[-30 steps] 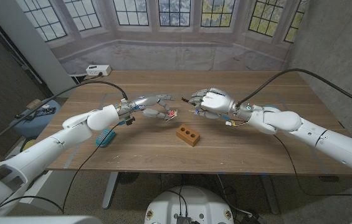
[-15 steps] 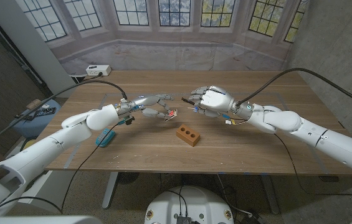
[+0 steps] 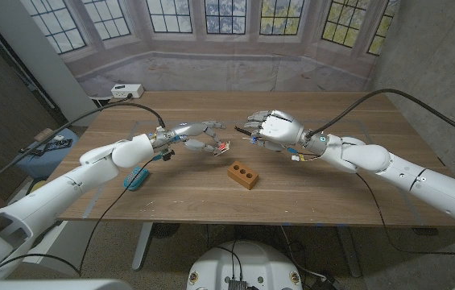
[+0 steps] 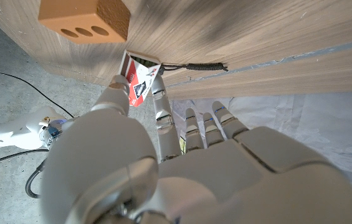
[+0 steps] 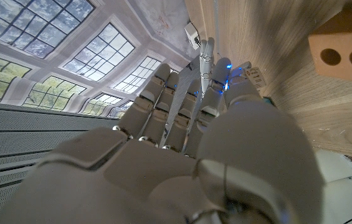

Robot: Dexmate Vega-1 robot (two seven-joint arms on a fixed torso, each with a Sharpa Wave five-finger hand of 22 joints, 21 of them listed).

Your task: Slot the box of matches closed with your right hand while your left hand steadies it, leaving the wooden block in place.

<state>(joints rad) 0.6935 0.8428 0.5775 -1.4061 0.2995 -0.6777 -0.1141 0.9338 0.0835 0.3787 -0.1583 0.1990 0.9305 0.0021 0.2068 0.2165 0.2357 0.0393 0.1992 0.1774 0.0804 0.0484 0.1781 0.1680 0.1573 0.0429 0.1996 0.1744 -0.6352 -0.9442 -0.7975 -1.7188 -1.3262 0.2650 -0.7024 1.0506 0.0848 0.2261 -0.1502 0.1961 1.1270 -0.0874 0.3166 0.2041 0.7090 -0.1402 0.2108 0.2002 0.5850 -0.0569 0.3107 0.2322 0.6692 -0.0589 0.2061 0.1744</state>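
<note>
Matchbox pinched at left hand fingertips, just behind the wooden block. Right hand beyond the block, apart from the box, fingers curled, seemingly empty. Best closed with a push along the sleeve, keeping off the block.

your left hand holds the matchbox above the table, left of your right hand; the wooden block lies nearer you, between them.
</note>
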